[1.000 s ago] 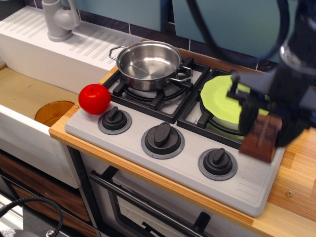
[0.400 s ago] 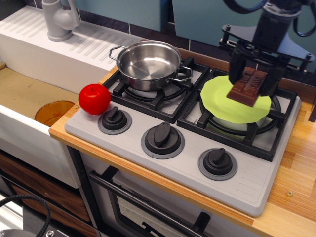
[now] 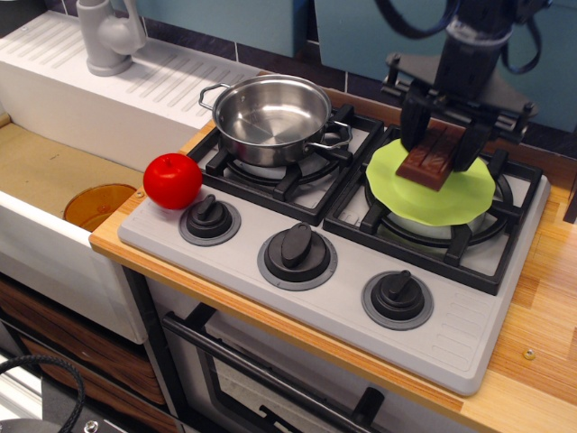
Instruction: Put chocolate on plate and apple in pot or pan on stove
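Observation:
My gripper (image 3: 439,137) is shut on the brown chocolate bar (image 3: 432,161) and holds it tilted just over the lime-green plate (image 3: 438,198), which rests on the right burner of the grey stove (image 3: 352,271). Whether the bar touches the plate I cannot tell. The red apple (image 3: 172,180) sits at the stove's front left corner, beside the left knob. The steel pot (image 3: 270,117) stands empty on the left burner.
A white sink unit with a grey tap (image 3: 106,36) lies to the left, with an amber round disc (image 3: 97,206) in the basin. Three black knobs (image 3: 297,251) line the stove front. A wooden counter (image 3: 541,343) runs along the right.
My gripper carried the chocolate from the stove's front right up and back over the plate, then a little left and lower. The apple and pot have not moved.

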